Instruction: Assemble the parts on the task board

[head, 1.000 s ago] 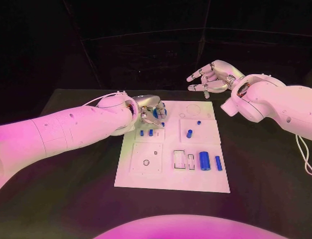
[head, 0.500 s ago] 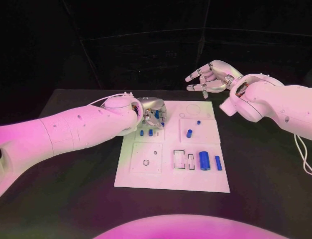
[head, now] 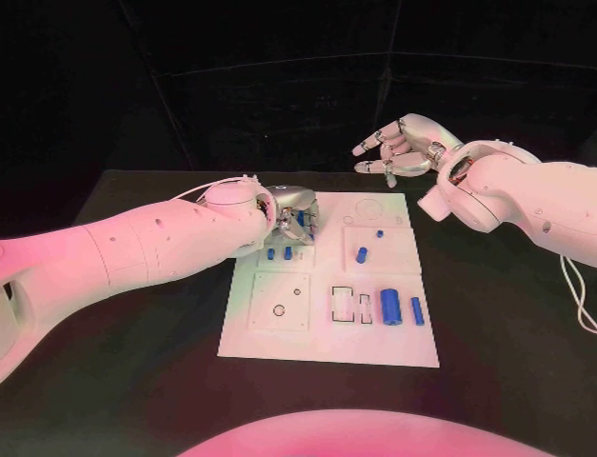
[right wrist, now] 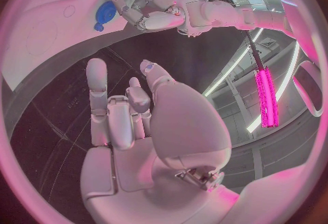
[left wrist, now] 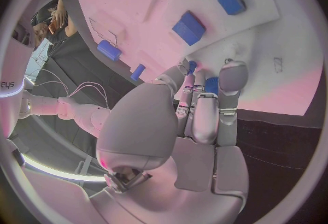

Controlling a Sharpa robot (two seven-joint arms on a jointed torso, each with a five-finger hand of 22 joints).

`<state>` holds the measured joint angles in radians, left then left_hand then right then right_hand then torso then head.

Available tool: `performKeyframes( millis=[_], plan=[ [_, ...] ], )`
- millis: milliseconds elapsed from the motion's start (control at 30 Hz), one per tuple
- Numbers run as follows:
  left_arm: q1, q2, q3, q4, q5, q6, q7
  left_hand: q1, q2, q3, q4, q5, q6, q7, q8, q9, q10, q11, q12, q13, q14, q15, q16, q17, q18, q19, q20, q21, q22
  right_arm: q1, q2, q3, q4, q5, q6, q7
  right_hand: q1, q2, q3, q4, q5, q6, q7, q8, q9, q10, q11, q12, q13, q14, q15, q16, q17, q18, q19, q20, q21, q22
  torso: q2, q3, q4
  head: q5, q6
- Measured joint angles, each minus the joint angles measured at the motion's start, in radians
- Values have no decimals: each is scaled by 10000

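The task board (head: 328, 343), a white plate, lies on the black table (head: 133, 381) and serves as the landmark for all positions given here. The left hand (head: 292, 213) is over the board's far left corner, fingers bent downward and drawn close together around a small blue part (head: 301, 219); in the left wrist view a blue part (left wrist: 210, 85) sits between the fingertips (left wrist: 232, 75), just above the board surface (left wrist: 287, 60), though whether the hand actually grips it cannot be told. Just nearer than the left hand, two short blue pegs (head: 279, 253) stand side by side on the board's left column. Near the board's centre, one oblong blue part (head: 362, 255) lies on the surface, and a tiny blue part (head: 379, 233) sits just beyond it. On the board's right side, toward the near edge, a thick blue cylinder (head: 391, 307) and a thinner blue cylinder (head: 416, 310) lie parallel, just beside two empty rectangular recesses (head: 351, 306). The right hand (head: 401, 148) is raised beyond the board's far right corner, well apart from it, fingers loosely curled and separated, holding nothing; the right wrist view shows its palm (right wrist: 177, 120) and fingers (right wrist: 97, 93) bare.
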<state>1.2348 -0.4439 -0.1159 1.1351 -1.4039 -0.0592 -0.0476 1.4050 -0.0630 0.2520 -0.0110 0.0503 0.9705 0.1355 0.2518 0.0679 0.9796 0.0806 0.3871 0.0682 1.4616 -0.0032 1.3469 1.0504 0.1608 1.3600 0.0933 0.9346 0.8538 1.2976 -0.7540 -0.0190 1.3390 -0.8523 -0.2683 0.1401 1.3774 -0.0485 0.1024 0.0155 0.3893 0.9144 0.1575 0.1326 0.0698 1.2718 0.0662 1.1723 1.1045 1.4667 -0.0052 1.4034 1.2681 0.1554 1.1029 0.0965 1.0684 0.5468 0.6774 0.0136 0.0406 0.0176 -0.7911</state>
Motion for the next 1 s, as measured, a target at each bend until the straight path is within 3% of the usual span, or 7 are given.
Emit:
performKeyframes(
  millis=[267,333,733,900,1000],
  plan=[
    [0,140,1,-108,-31,104,-65,-47,47,351,-44,0,240,16,-39,1,292,-35,-115,-25,22,-22,0,-77,2,114,-29,242,278,0,14,0,-2,0,10,1,0,0,0,0,0,0,0,0,0,0,0,0,1,0,0,0,0,0,0,0,0,0,0,-2,2,-33,-18],
    [0,165,8,-131,-55,133,-85,-44,51,459,-81,0,269,19,-77,1,356,-40,-115,-24,35,-36,0,-92,-142,146,-38,361,409,0,19,0,-3,0,12,2,0,0,0,0,0,0,0,0,0,0,0,0,0,0,0,0,0,0,0,0,0,0,0,-3,2,-35,-18],
    [14,278,20,-291,-192,218,-153,-7,87,870,-182,0,417,13,-164,1,546,-38,-270,-30,35,-36,0,-136,-141,181,-72,485,605,0,31,0,-3,1,22,3,0,0,0,0,0,0,0,0,0,0,0,0,18,0,0,0,26,0,0,0,0,1,-5,-2,4,-67,-41],
    [3,236,13,-305,-213,52,-37,135,213,1393,-430,-3,567,55,-230,0,837,-59,-320,-41,35,-36,48,-148,-140,249,-70,762,886,0,31,0,-4,1,24,3,0,0,0,0,0,0,0,0,0,0,0,0,18,0,0,0,25,-1,0,0,0,1,-6,-2,9,-76,-31],
    [-18,154,6,-260,-216,-117,77,193,163,1602,-553,-11,666,51,-230,0,982,-57,-365,-40,35,-36,48,-148,-140,281,-102,846,997,0,31,0,-4,1,25,5,0,0,0,0,0,0,0,0,0,0,0,0,18,0,0,0,25,0,0,0,0,1,-6,-4,15,-82,-22]
  ],
)
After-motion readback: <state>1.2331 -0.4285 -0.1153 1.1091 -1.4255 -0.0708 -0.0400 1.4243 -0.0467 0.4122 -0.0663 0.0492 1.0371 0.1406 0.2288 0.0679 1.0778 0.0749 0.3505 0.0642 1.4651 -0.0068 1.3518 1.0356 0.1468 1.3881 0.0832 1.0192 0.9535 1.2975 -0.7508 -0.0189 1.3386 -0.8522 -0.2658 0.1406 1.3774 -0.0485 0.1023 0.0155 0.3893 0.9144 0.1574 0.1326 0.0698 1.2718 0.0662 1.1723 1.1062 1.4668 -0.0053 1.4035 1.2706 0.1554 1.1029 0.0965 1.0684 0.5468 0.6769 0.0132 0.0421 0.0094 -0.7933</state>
